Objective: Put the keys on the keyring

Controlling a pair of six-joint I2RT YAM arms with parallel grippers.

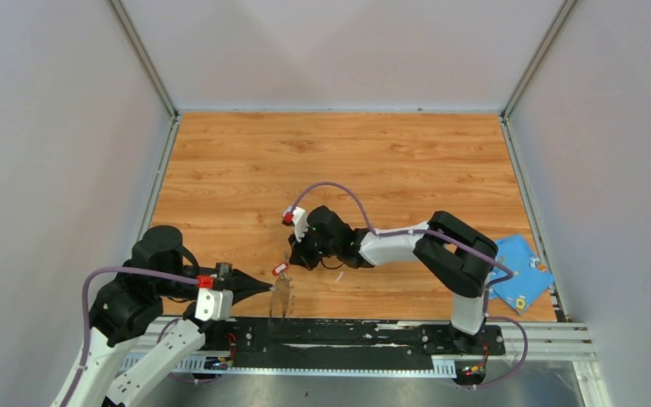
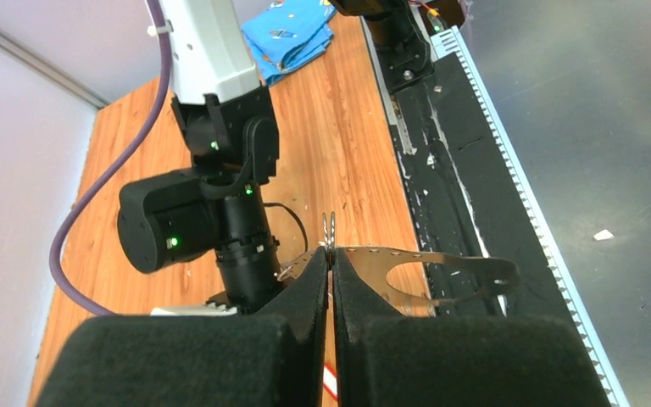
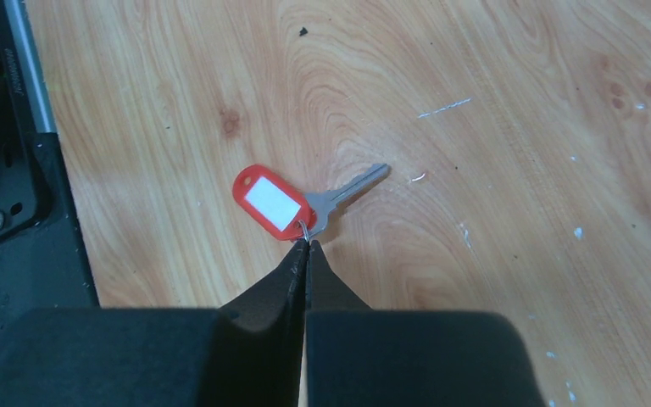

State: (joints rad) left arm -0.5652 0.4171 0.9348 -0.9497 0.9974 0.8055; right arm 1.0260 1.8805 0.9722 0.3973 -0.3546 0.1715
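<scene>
The left claw [image 2: 331,254] is clenched on the keyring [image 2: 407,254]. Its two black fingers press together on one end of the thin grey band. The ring stands on edge, off the table [image 1: 373,161], and reaches out to the side of the claw over the near edge, above the black rail [image 1: 347,335]. A couple of small wire loops stick up just past the fingertips; I cannot tell what they belong to.

The right arm reaches across from the other side and bends down toward the wood, close to the left claw. The right claw [image 3: 306,248] is clenched too, its tips meeting on the little wire loop of the red key [image 3: 322,206], which runs in between them. The key lies on the table with its blade pointing away from the claw. Its red tag [image 3: 269,202], with a white label, lies flat beside it on the same loop. From above, the tag sits just beyond the keyring, between the two claws.

A crumpled blue cloth [image 1: 517,270] lies at the right edge of the table, well apart from all this.
</scene>
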